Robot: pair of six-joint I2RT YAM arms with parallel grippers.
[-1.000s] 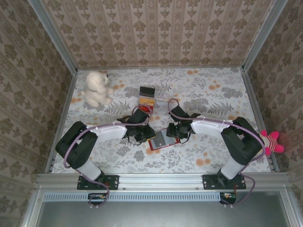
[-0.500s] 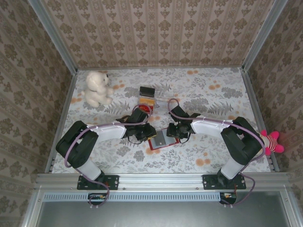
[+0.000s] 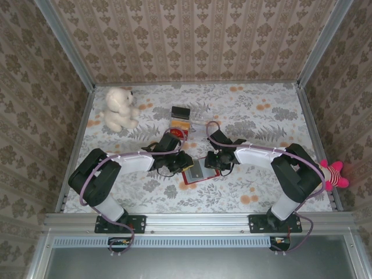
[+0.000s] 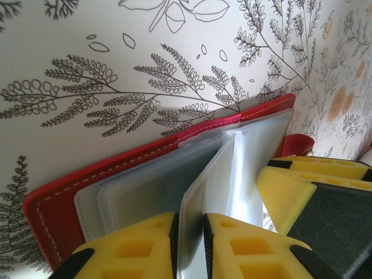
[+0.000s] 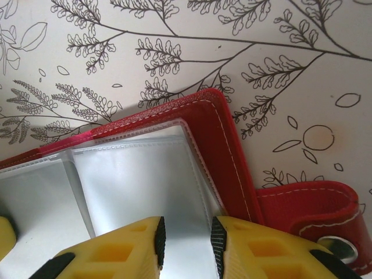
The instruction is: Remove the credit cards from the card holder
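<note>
top view: the card holder point(image 3: 197, 172) lies open on the flowered bench point(image 3: 261, 119), near the middle and toward the near side. the left end effector point(image 3: 183, 163) sits at its left edge and the right end effector point(image 3: 211, 163) at its far right corner, so the holder is between the two. farther back are a printed packet point(image 3: 180, 126) and a black block point(image 3: 181, 111). a teddy bear point(image 3: 119, 108) sits at the far left, well apart from them. a pink striped toy point(image 3: 334, 173) rests at the right edge.

left wrist view: the card holder point(image 4: 55, 200) has its red cover flat on the bench and its milky sleeves fanned up. one clear sleeve point(image 4: 203, 180) stands upright and runs straight down into the slim gap of the left end effector point(image 4: 189, 247). the yellow fingers point(image 4: 136, 247) are on both sides of it, not yet closed. the right end effector point(image 4: 276, 170) is at the holder's right.

right wrist view: the right end effector point(image 5: 186, 244) hangs over the right page of the card holder point(image 5: 226, 145), its jaws a little apart. the flat sleeve shows through the gap and nothing is pinched there. i cannot tell if the tips touch the sleeve. a red tab point(image 5: 308, 209) with a metal snap sticks out to the right. i cannot tell if cards are inside the sleeves.
</note>
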